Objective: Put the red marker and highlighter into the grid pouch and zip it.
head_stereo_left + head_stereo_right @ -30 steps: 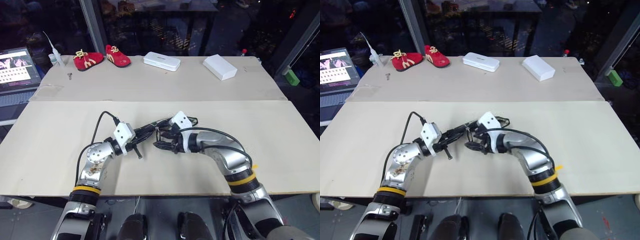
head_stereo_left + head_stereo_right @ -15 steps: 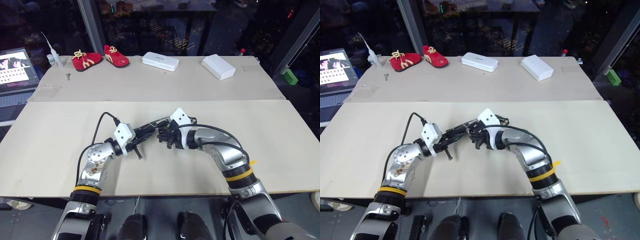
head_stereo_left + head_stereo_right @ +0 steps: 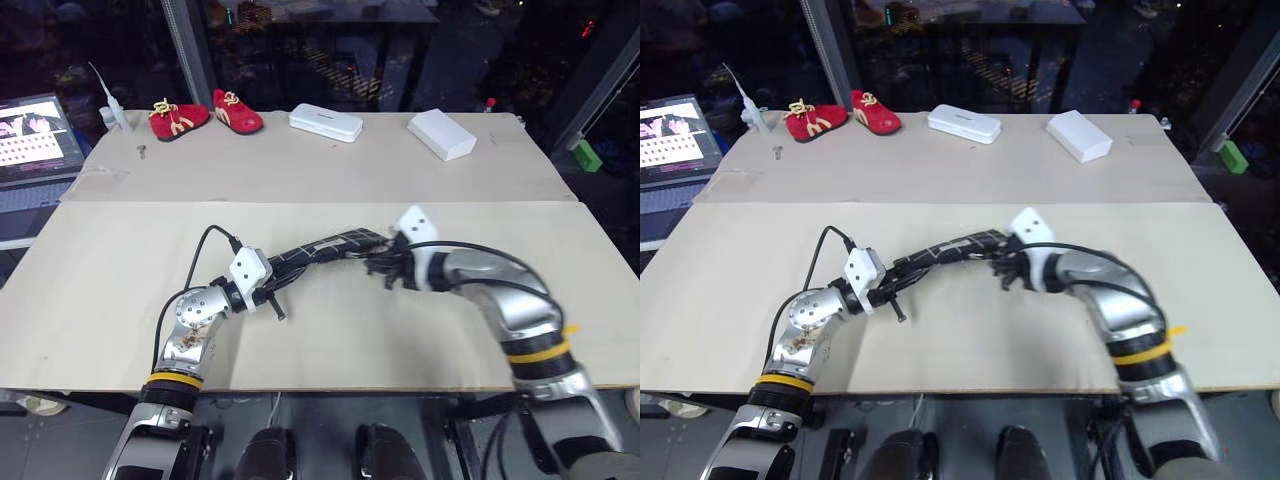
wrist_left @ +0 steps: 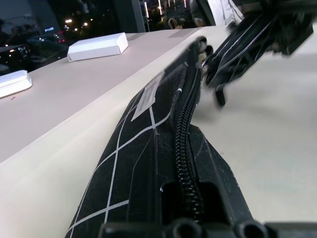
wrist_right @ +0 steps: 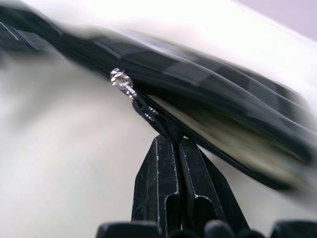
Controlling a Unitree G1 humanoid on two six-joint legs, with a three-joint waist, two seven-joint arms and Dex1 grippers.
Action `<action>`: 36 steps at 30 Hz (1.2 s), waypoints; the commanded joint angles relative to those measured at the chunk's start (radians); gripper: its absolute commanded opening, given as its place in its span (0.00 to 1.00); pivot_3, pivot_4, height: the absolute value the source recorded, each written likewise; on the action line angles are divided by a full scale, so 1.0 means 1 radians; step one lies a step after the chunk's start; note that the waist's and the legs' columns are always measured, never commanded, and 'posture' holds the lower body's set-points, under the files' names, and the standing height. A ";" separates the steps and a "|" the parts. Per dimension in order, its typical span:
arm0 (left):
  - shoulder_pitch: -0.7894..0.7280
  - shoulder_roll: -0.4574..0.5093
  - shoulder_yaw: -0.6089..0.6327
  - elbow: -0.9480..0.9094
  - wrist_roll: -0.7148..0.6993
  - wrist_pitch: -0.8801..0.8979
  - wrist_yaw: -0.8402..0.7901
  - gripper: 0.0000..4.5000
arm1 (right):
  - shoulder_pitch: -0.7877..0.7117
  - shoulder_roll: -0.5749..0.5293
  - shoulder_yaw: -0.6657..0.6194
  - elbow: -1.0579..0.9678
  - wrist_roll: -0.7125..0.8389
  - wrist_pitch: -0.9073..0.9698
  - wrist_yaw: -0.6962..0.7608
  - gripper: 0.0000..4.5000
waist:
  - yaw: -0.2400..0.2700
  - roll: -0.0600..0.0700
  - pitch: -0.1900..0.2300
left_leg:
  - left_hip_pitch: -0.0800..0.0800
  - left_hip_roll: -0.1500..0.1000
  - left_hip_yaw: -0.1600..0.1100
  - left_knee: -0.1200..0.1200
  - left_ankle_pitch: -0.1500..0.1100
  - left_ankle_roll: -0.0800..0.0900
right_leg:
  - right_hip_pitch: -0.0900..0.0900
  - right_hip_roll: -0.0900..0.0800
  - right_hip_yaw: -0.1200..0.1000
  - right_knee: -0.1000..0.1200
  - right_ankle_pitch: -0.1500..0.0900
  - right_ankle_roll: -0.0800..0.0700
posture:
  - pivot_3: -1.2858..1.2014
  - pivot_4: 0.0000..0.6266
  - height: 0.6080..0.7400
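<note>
Grid pouch [image 3: 322,247] stretched above the table [image 3: 120,250] between both grippers. Left gripper [image 3: 277,272] clamps the pouch's near end, zipper running straight out from its fingers. Right gripper [image 5: 171,141], fingers pressed together, pinches the zipper pull strap [image 5: 148,113] at the far end.

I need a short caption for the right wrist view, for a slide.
Right gripper, jaws shut on the zipper pull strap of the grid pouch.
</note>
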 commanded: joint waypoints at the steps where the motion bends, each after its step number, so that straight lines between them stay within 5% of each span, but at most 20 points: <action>1: 0.001 0.006 0.011 -0.040 -0.016 -0.016 0.000 0.00 | -0.013 -0.073 -0.075 0.012 -0.004 -0.028 0.011 0.01 | -0.005 0.000 0.000 | 0.000 0.000 0.000 0.000 0.000 0.000 | -0.001 0.000 0.001 0.000 0.000 0.000 | 0.52 0.24 1.00; 9: -0.010 0.005 0.009 -0.030 -0.015 -0.015 -0.006 0.00 | 0.005 -0.059 -0.076 0.021 0.054 -0.042 0.060 0.01 | -0.012 0.000 0.000 | 0.001 0.001 0.000 0.000 0.000 0.000 | 0.000 0.001 0.001 0.001 0.000 0.000 | 0.52 0.24 1.00; 20: -0.013 -0.008 -0.019 -0.040 -0.022 -0.027 -0.051 0.00 | 0.128 -0.104 -0.113 0.035 0.096 -0.074 0.159 0.78 | 0.003 0.000 0.000 | 0.001 0.000 0.000 0.000 0.000 0.000 | 0.001 0.001 0.000 0.000 0.000 0.000 | 0.52 0.24 1.00; 26: -0.045 -0.034 -0.076 -0.032 -0.023 -0.090 -0.147 0.00 | 0.286 -0.282 -0.362 -0.060 0.265 -0.061 0.327 0.78 | 0.024 0.000 0.000 | -0.003 0.000 0.002 0.001 0.000 0.001 | 0.001 0.000 -0.001 -0.005 0.001 0.001 | 0.52 0.24 1.00; 33: -0.135 -0.014 -0.120 0.190 0.095 -0.246 -0.158 0.00 | 0.420 -0.308 -0.440 -0.120 0.268 -0.095 0.303 0.78 | 0.012 0.000 0.000 | 0.000 0.001 0.000 0.001 -0.001 0.001 | 0.004 0.003 0.000 -0.006 0.001 0.000 | 0.52 0.24 1.00; 36: -0.124 -0.012 -0.137 0.192 0.043 -0.227 -0.250 0.20 | 0.427 -0.303 -0.424 -0.117 0.256 -0.106 0.281 0.79 | 0.005 0.000 0.000 | 0.001 0.001 0.000 0.001 -0.001 0.001 | 0.003 0.003 0.003 -0.006 0.001 0.000 | 0.52 0.24 1.00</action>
